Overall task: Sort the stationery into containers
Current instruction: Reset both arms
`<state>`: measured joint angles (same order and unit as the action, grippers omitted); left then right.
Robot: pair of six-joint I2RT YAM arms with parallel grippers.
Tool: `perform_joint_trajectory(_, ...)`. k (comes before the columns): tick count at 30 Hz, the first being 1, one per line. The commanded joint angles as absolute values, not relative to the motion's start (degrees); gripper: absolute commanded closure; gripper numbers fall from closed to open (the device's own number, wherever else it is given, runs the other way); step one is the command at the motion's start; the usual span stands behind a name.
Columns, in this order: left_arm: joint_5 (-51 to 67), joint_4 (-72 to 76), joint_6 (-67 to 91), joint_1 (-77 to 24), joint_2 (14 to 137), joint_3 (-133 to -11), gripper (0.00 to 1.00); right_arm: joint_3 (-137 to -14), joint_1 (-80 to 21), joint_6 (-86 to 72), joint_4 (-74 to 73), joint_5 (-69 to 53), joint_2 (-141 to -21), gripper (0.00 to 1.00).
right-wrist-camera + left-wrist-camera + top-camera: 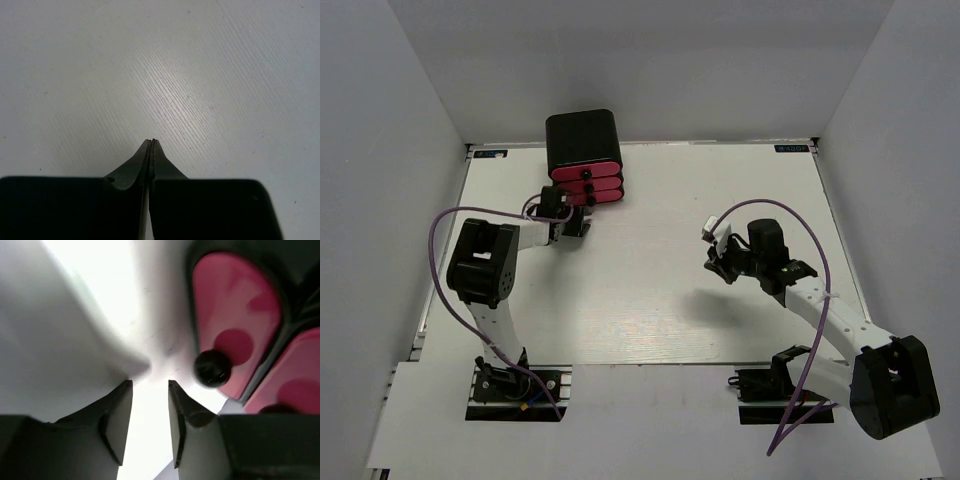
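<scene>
The containers are three stacked pink drawers (586, 185) with black round knobs, set in a glossy black cabinet (582, 138) at the back left of the table. My left gripper (576, 216) hovers right in front of them. In the left wrist view its jaws (150, 383) stand apart with nothing between them. A black knob (212, 368) on a pink drawer front (235, 310) lies just right of the right fingertip, not between the fingers. My right gripper (718, 266) is shut and empty over bare table (151, 141). The stationery is out of view.
The white table (650, 290) is boxed in by grey walls at the back and on both sides. Purple cables loop off both arms. A second pink drawer front (300, 380) shows at the right edge of the left wrist view.
</scene>
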<state>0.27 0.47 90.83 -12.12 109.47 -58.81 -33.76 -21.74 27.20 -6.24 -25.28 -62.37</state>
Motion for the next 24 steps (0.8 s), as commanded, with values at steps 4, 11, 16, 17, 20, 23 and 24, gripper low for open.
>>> perform_joint_trajectory(4, 2.36, -2.37, 86.49, -12.92, 102.75, -48.09, 0.55, -34.98, -21.36, 28.74, -6.68, -25.93, -62.58, 0.63)
perform_joint_trajectory(11, 6.33, -2.9, 67.63, -13.45, 87.59, -36.67, 0.25, -35.68, -21.53, 24.62, -6.77, -23.92, -62.4, 0.1)
perform_joint_trajectory(16, 8.17, -6.59, 56.26, -13.97, 70.52, -33.85, 0.15, -37.35, -21.53, 16.62, -6.24, -19.34, -62.67, 0.1)
perform_joint_trajectory(17, 8.17, -7.55, 55.03, -13.97, 67.62, -33.32, 0.01, -37.7, -21.53, 14.44, -6.5, -18.9, -62.84, 0.1)
perform_joint_trajectory(20, 8.88, -9.83, 50.9, -13.97, 57.94, -33.31, 0.0, -38.41, -21.53, 12.84, -6.68, -17.84, -62.67, 0.1)
perform_joint_trajectory(23, 9.4, -14.23, 47.64, -13.97, 52.57, -34.53, 0.0, -38.58, -21.45, 11.52, -6.16, -16.96, -61.79, 0.1)
perform_joint_trajectory(24, 9.4, -15.72, 46.42, -13.97, 51.6, -34.54, 0.0, -38.58, -21.36, 11.43, -6.07, -17.14, -61.18, 0.1)
